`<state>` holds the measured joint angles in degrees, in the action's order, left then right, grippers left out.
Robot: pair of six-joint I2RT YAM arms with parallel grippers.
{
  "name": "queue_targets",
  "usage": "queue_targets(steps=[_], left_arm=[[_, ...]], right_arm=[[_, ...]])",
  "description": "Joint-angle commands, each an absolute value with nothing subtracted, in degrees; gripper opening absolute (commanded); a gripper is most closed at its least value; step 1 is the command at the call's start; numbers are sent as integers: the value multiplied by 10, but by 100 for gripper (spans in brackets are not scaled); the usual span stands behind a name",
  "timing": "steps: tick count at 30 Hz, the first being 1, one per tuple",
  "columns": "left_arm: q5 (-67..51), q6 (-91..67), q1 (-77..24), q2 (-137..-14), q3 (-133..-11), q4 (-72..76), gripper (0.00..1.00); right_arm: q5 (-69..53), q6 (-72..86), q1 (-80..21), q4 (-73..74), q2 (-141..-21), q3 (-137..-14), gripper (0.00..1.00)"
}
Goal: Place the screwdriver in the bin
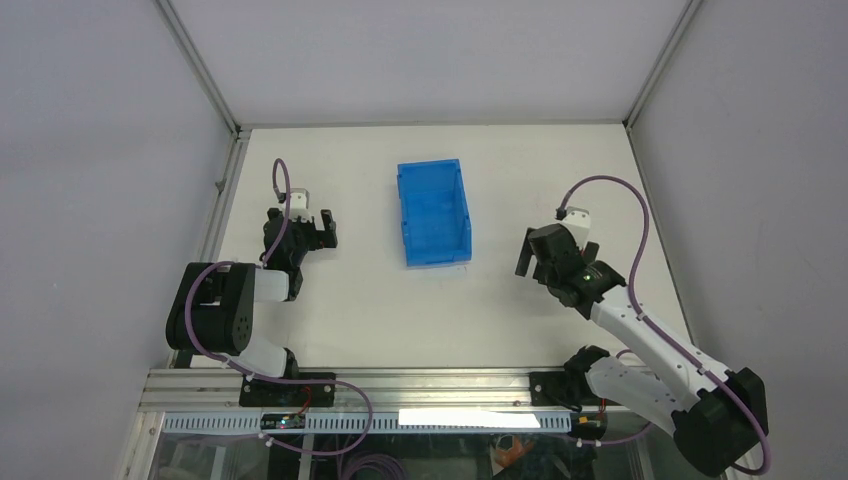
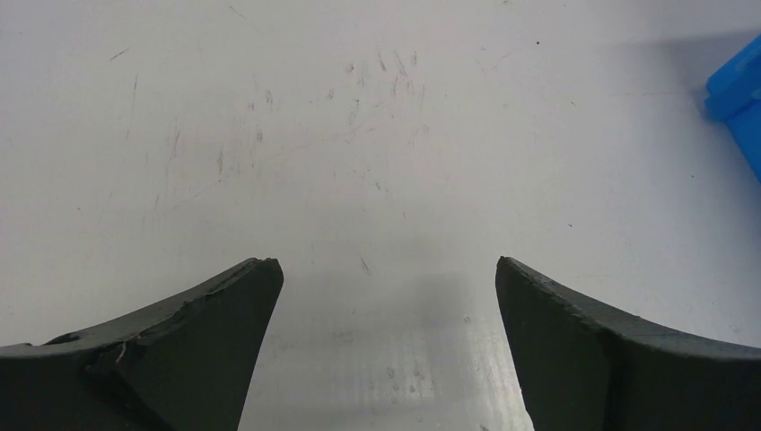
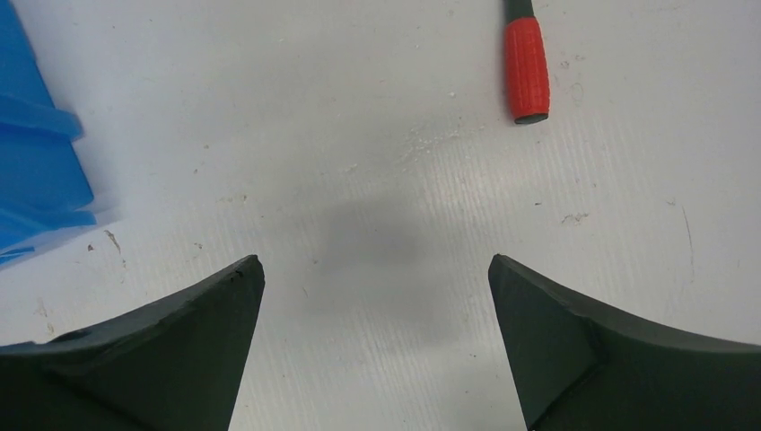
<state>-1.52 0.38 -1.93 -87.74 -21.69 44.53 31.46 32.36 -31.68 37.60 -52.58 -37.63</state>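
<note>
The screwdriver's red handle (image 3: pixel 527 67) lies on the white table at the top right of the right wrist view, its black shaft running out of the frame; I cannot see it in the top view. The blue bin (image 1: pixel 404 215) stands open-top at the table's middle back, and part of it shows in the left wrist view (image 2: pixel 738 88) and the right wrist view (image 3: pixel 40 171). My right gripper (image 3: pixel 375 260) is open and empty above bare table, right of the bin (image 1: pixel 532 260). My left gripper (image 2: pixel 386 269) is open and empty, left of the bin (image 1: pixel 315 228).
The table (image 1: pixel 360 310) is white and scuffed, closed in by grey walls on three sides with metal frame rails at the corners. Both arm bases sit on the aluminium rail (image 1: pixel 420 385) at the near edge.
</note>
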Motion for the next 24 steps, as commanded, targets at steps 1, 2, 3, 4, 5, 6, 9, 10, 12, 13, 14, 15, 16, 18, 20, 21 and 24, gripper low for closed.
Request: queue_targets(steps=[1,2,3,4,5,6,9,10,12,13,14,15,16,18,20,21,24], left_arm=[[-13,-7,-24,-864,-220,461,99],[-14,-6,-24,-863,-220,461,99],[-13,-6,-24,-864,-220,461,99],[-13,-6,-24,-864,-220,461,99],[-14,-6,-24,-864,-220,461,99],[-14,-6,-25,-864,-220,461,99],[-14,-6,-24,-863,-220,461,99],[-13,-6,-24,-863,-220,461,99],[-13,-7,-24,-864,-220,461,99],[-13,-6,-24,-864,-220,461,99],[-13,-6,-24,-863,-220,461,99],[-13,-7,-24,-864,-220,461,99],[-13,-6,-24,-864,-220,461,99],[-13,-6,-24,-864,-220,460,99],[-13,-6,-24,-864,-220,461,99],[-13,-6,-24,-864,-220,461,99],[-13,-6,-24,-864,-220,461,99]], right_arm=[[317,304,-314,362,-543,-427,99],[322,297,-309,366,-554,-444,99],[327,287,-300,371,-567,-463,99],[319,275,-284,376,-581,-485,99],[298,253,-259,381,-597,-509,99],[263,238,-233,382,-613,-530,99],[174,180,-141,381,-666,-582,99],[155,166,-117,386,-687,-598,99],[143,136,-77,394,-733,-622,99],[133,119,-69,395,-747,-627,99],[127,112,-59,392,-768,-634,99],[120,108,-46,391,-790,-643,99],[113,107,-34,394,-811,-650,99],[105,111,-8,391,-854,-657,99],[75,112,9,388,-900,-660,99],[72,119,16,388,-919,-662,99],[81,123,29,374,-961,-661,99]])
